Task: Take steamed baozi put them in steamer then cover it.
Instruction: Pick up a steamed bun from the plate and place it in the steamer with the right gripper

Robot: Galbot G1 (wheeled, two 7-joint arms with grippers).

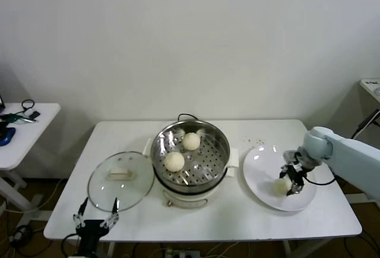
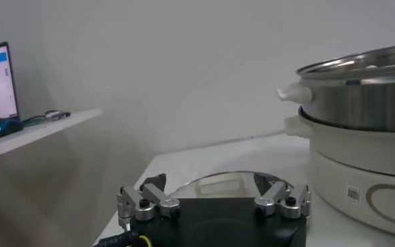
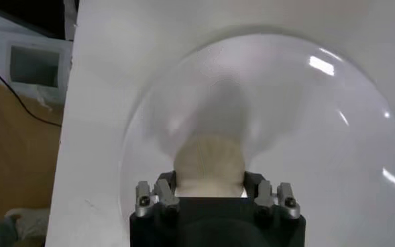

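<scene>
Left tool point(image 1: 94, 221): parked at the near left edge of the counter point(image 1: 136, 222), just in front of the cover; its fingers are spread wide with nothing between them, as the left wrist view also shows point(image 2: 212, 201). It waits.
Cover point(image 1: 120, 180): the glass lid lies flat on the counter, touching or just beside the steamer's left side, handle up. Not yet in use.
Steamer point(image 1: 221, 161): it stands at the counter's middle, uncovered, on its cream base. Two steamed baozi sit on the perforated tray, one toward the back point(image 1: 190, 141) and one nearer the front left point(image 1: 174, 161), close together.
White plate point(image 1: 260, 178): it rests to the right of the steamer, near it.
Third baozi point(image 1: 282, 186): it sits on the plate, toward the near right part.
Right tool point(image 1: 291, 181): it is down on the plate with its fingers clenched around that baozi; the right wrist view shows the bun point(image 3: 209, 161) pinched between both fingers point(image 3: 158, 194).
Step in hand: gripping a bun from the plate, the filling of the steamer being partly done. No further bun is visible on the plate.
Next move: it likely calls for a straight lift clear of the plate, a carry leftward over the steamer's rim, and a release onto a free part of the tray, away from the two buns. The dough looks soft, so a gentle hold seems wise.
</scene>
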